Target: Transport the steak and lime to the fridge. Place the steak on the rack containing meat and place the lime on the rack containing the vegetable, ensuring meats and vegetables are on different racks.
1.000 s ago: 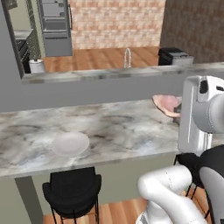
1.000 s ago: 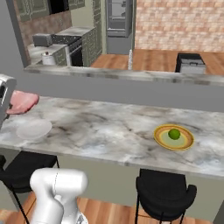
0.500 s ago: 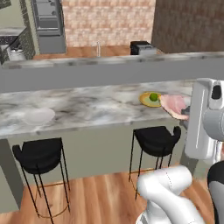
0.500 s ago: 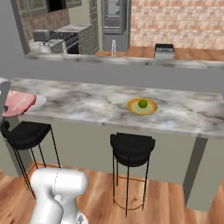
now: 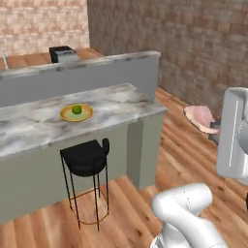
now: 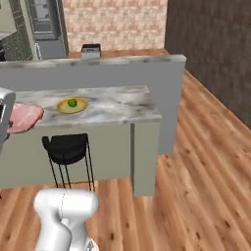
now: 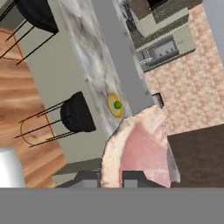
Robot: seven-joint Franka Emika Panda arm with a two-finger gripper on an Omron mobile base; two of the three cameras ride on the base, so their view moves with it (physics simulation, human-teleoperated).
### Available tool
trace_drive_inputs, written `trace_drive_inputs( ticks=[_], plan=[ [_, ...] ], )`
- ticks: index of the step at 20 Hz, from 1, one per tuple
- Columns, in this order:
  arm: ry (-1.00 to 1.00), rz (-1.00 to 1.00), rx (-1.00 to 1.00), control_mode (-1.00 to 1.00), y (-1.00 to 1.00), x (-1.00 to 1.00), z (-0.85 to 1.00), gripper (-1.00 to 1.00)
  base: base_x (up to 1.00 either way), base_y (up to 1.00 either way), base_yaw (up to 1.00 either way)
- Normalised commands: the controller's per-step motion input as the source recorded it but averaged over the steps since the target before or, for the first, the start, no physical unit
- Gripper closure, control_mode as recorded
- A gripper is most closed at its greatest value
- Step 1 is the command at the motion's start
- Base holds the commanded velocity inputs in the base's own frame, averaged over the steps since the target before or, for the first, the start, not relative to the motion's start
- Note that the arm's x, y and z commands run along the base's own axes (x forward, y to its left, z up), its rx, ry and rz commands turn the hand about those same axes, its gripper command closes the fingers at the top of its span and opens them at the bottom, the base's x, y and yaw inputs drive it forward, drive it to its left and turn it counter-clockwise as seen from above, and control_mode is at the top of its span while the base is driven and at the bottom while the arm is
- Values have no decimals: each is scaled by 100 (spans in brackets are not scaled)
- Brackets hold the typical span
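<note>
My gripper (image 7: 109,178) is shut on the steak (image 7: 141,151), a flat pink slab that sticks out past the fingertips. In the left base view the steak (image 5: 200,117) hangs in the air at the right, over the wooden floor and off the counter. The right base view has the steak (image 6: 23,116) at the left edge beside my arm. The lime (image 5: 76,109) (image 6: 72,102) (image 7: 117,105) sits on a yellow plate (image 5: 65,115) (image 6: 61,106) on the marble counter (image 5: 29,131). The grey fridge (image 6: 44,22) stands far back on the left.
A black stool (image 5: 87,157) (image 6: 66,147) stands in front of the counter. A raised grey ledge (image 6: 98,66) runs behind it, with a dark toaster (image 5: 63,52) beyond. A dark brick wall (image 5: 193,43) closes the right side, with wooden floor (image 6: 206,162) before it.
The whole picture has shifted: the base has driven and turned, so the counter and lime plate now lie to the left. The steak stays in my shut gripper.
</note>
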Motion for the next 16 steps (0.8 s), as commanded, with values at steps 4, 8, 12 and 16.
trace_drive_inputs(
  ticks=[4,8,12,16],
  plan=[
    [0,0,0,100,0,0,0,100,1,-90,-76],
    [0,0,0,100,0,0,0,100,25,-100,-61],
    [0,0,0,100,0,0,0,100,97,-100,-23],
    [0,0,0,100,0,0,0,100,100,-100,0]
  ],
)
